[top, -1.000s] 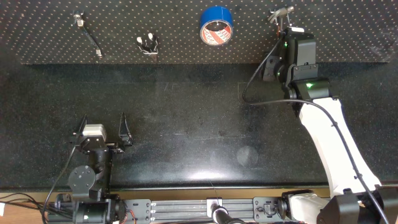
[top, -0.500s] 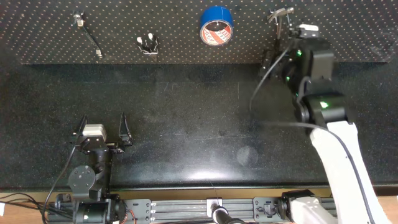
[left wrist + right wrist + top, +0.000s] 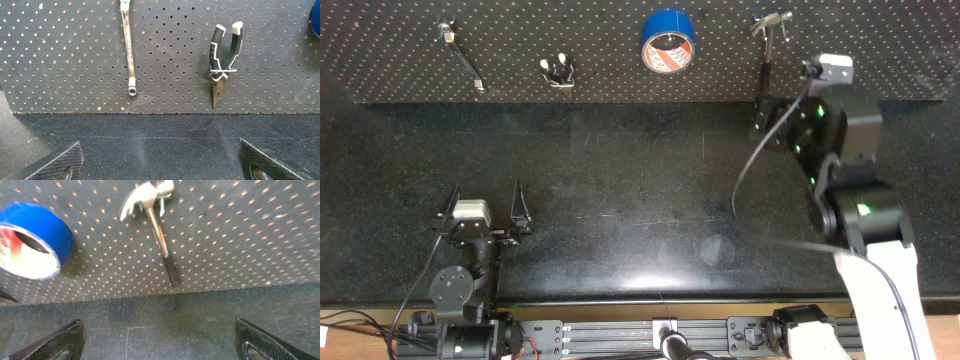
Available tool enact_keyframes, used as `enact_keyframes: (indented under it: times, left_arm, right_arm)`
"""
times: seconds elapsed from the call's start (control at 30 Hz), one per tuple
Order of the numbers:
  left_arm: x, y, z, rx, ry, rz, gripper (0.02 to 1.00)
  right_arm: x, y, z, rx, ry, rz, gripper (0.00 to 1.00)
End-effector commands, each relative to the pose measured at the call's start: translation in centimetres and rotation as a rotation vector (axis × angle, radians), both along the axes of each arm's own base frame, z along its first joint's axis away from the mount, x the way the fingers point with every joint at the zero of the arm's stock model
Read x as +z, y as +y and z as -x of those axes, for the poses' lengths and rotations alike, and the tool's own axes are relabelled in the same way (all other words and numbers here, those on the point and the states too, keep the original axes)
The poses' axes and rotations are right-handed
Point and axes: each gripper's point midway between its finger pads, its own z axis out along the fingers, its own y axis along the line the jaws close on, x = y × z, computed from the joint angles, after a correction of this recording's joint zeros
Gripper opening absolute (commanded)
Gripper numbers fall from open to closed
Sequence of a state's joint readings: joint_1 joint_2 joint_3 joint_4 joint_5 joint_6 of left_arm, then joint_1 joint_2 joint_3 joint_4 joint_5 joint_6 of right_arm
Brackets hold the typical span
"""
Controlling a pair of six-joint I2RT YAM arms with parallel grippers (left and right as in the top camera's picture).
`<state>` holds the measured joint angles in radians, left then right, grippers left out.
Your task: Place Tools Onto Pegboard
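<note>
Hammer (image 3: 159, 232) hangs on the pegboard (image 3: 260, 235), toward its right end and near its upper edge, just beyond the blue tape roll (image 3: 31, 239). The head sits on a hook. The handle drops toward the board's lower edge and stops short of it.

Long axis runs upper edge to lower edge with a slight slant. Claw points toward the tape, striking face away from it.

Right gripper (image 3: 157, 332) is in front of the board, apart from the handle, fingers spread and holding nothing.

Judgement: the hammer is hung and the step in hand is clearing off. Draw straight back from the board, keep the fingers wide of the handle's end, and check the head sits steady on its hook.

Further along hang the pliers (image 3: 222, 60) and wrench (image 3: 129, 47). Left gripper (image 3: 160, 157) rests near the tabletop's near left corner, spread and empty.
</note>
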<state>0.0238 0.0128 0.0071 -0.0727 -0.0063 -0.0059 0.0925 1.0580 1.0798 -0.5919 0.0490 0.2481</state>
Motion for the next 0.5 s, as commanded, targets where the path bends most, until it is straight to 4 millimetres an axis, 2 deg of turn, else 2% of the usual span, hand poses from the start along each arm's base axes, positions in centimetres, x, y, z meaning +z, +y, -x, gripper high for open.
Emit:
enact_keyframes:
  times: [0.03,0.1,0.3,0.37,0.5]
  left_arm:
    - [0.0,0.1,0.1,0.003,-0.001,0.016,0.998]
    - [0.0,0.1,0.0,0.003,-0.002,0.016,0.996]
    - [0.0,0.1,0.1,0.003,-0.001,0.016,0.996]
    - [0.0,0.1,0.1,0.003,-0.001,0.016,0.996]
    - [0.0,0.1,0.0,0.003,-0.002,0.016,0.996]
  right_arm:
    - [1.6,-2.3,2.5,-0.094,-0.119,0.058,0.945]
    - [1.3,-3.0,3.0,-0.126,-0.189,0.061,0.950]
    - [-0.2,-4.5,3.0,-0.190,-0.546,0.023,0.950]
    - [-1.5,-4.5,3.7,-0.192,-0.607,0.009,0.950]
    - [-5.1,-4.6,5.3,-0.200,-0.585,-0.006,0.950]
